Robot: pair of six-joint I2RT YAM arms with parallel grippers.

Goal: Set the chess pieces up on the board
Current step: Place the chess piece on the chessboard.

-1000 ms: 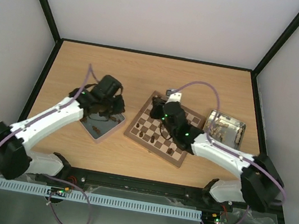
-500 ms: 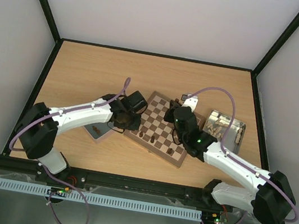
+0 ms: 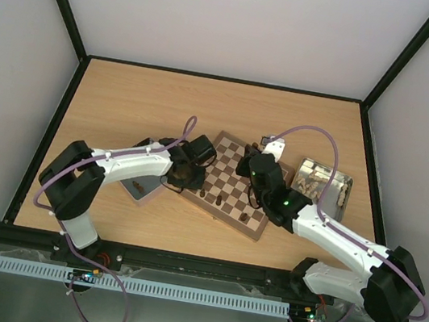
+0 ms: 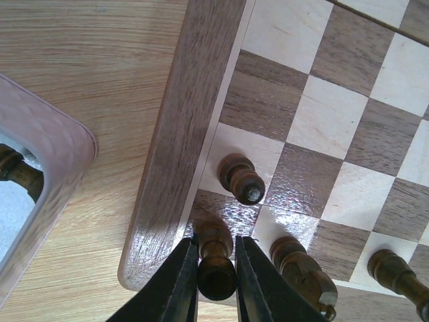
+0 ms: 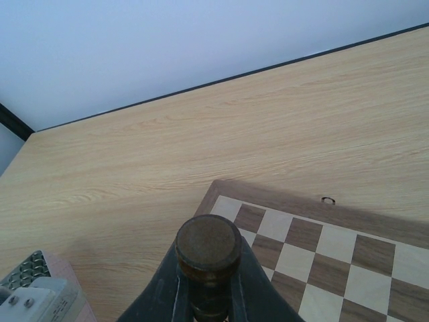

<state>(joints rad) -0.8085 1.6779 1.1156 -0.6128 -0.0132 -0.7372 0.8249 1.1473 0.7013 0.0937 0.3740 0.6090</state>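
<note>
The chessboard is showing glossy, varnished wood along its rim; the chessmen are gleaming as smooth, polished wood; the tabletop is looking matt and grained; the tray is showing a dimpled rim.

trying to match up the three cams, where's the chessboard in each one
Top external: the board sits tilted at mid-table, both arms reaching over it.
Left wrist: it fills the right side, its rim corner at bottom left, where the jaws close around a dark piece.
Right wrist: its corner shows bottom right, behind a second piece held in those jaws.
Shared landmark: the light wood table.
</note>
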